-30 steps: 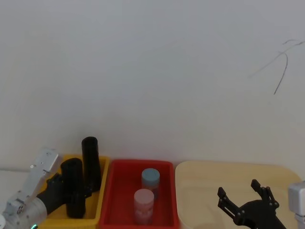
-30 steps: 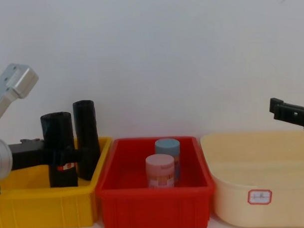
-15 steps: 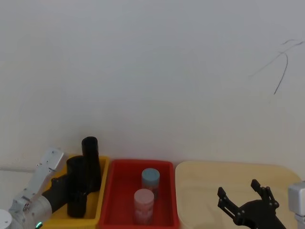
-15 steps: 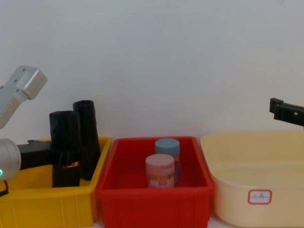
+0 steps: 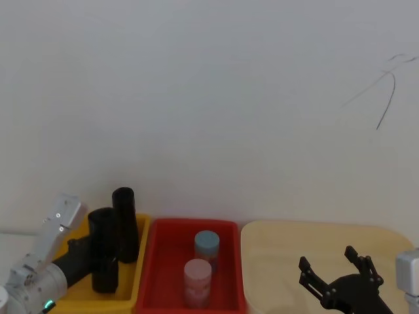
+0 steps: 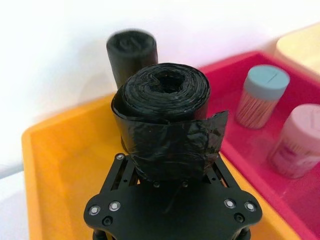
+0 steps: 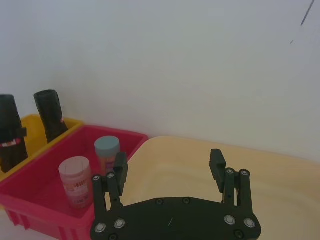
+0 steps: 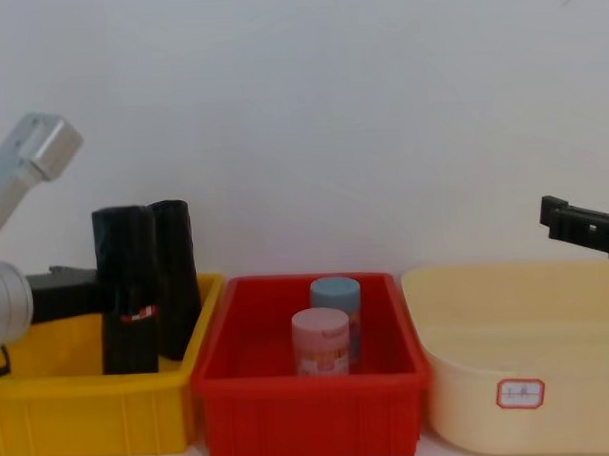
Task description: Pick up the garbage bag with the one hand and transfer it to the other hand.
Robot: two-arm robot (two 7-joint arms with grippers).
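Chest view, lower left of the frame: the thick black glossy plastic garbage bag [image 8: 126, 284] is standing upright in the yellow plastic bin [image 8: 91, 426], just beside the slimmer plain black roll [image 8: 176, 272]. The green-ringed left gripper [image 6: 170, 180] is clamping it, so the pick is begun, with lift and handover waiting. The left wrist view is revealing the jaws hugging the roll's sides; the chest view is adding its red-and-white label. The right gripper [image 7: 170, 167] is hanging spread wide over the cream tub [image 7: 280, 175] at lower right.
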